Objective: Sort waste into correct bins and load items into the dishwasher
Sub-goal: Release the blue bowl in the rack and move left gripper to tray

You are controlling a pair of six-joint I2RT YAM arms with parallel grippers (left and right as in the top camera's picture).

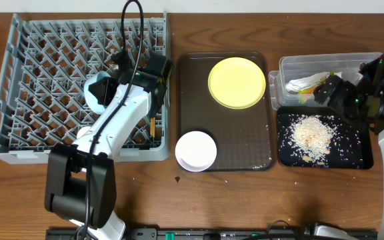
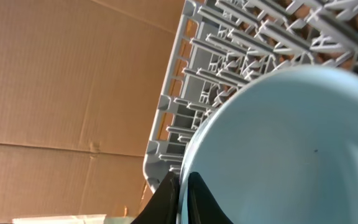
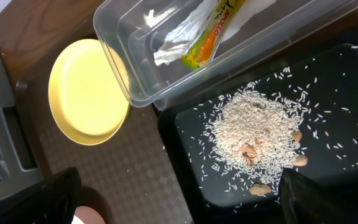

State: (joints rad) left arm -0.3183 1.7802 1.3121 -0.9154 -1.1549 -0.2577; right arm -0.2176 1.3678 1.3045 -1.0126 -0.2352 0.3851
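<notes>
My left gripper (image 1: 114, 81) is shut on the rim of the light blue bowl (image 1: 99, 93), held over the grey dish rack (image 1: 39, 80); the left wrist view shows the rim between the fingers (image 2: 184, 196), with the bowl (image 2: 291, 149) hiding part of the rack's pegs (image 2: 229, 56). My right gripper (image 3: 185, 205) is open and empty above the black tray (image 3: 328, 81) holding rice scraps (image 3: 257, 134). The clear tub (image 3: 123, 25) holds the napkin (image 3: 169, 50) and the wrapper (image 3: 213, 37). The yellow plate (image 1: 237, 82) and the white bowl (image 1: 196, 151) sit on the brown tray. The cup is not visible.
The brown serving tray (image 1: 245, 143) lies between the rack and the bins. The clear tub (image 1: 292, 67) stands behind the black tray (image 1: 359, 150) at the right. A thin orange-brown stick (image 1: 153, 124) stands at the rack's right edge. My left arm crosses the rack's front right.
</notes>
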